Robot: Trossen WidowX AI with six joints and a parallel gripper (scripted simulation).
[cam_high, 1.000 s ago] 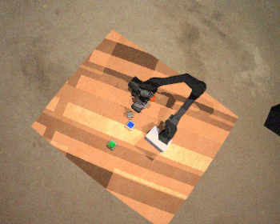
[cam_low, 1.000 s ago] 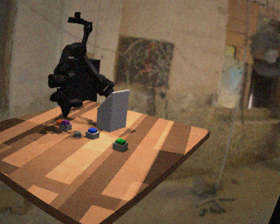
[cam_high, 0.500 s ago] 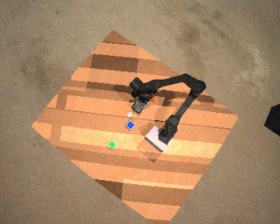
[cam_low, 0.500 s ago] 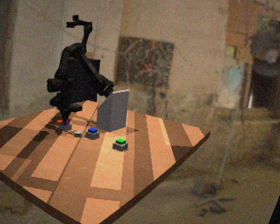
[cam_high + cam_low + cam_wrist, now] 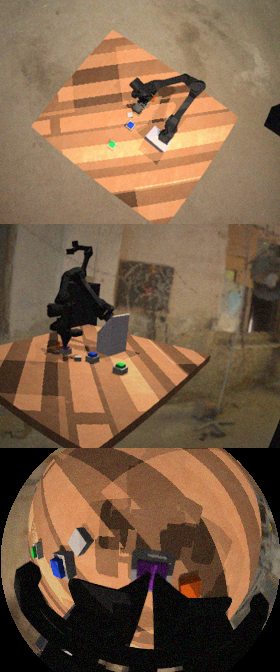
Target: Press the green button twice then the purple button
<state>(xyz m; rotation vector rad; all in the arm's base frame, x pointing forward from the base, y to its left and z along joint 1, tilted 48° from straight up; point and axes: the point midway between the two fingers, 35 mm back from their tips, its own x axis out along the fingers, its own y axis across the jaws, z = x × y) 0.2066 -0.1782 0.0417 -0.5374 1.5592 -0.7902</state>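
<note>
My gripper is shut and empty, pointing down with its fingertips at the purple button's cap. The purple button has a grey housing; in the top view the arm hides it. Whether the tips touch the cap or how far it is pressed, I cannot tell. The green button stands well away from the gripper, its cap raised in the exterior view.
The blue button lies between purple and green. A small pale block lies near it. An orange block lies close beside the purple button. A pale upright block stands near the arm.
</note>
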